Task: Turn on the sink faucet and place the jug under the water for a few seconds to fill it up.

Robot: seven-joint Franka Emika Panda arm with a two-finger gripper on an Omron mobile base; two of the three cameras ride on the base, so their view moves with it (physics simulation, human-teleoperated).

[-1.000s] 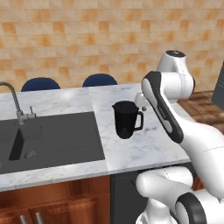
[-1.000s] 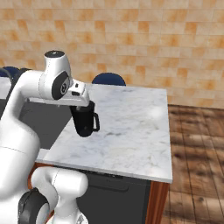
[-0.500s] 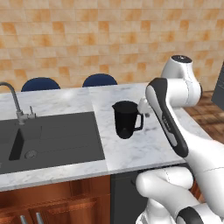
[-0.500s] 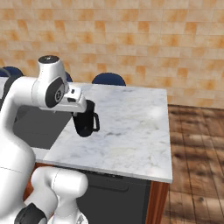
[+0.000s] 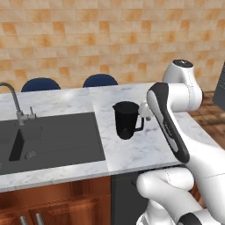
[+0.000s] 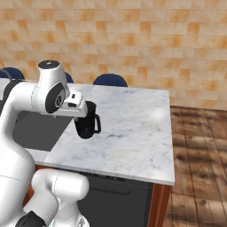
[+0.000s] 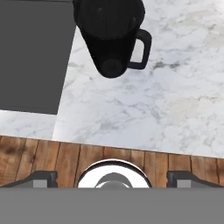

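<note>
Marble counter (image 5: pixel 145 149) with upright black jug (image 5: pixel 127 120) beside dark sink (image 5: pixel 52 136), fingers (image 7: pixel 41 178) wide apart, holding nothing

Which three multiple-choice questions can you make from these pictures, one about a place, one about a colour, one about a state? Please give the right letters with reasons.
1. Where does the jug stand?
A. in the sink basin
B. on the marble counter beside the sink
C. on the floor

2. What colour is the jug?
A. black
B. white
C. red

3. How is the gripper?
A. shut on the jug
B. shut on the faucet lever
C. open, holding nothing

Answers:
1 B: it rests upright on the counter, just right of the sink.
2 A: its body and handle are black.
3 C: the fingertips stand wide apart, away from the jug.
</note>
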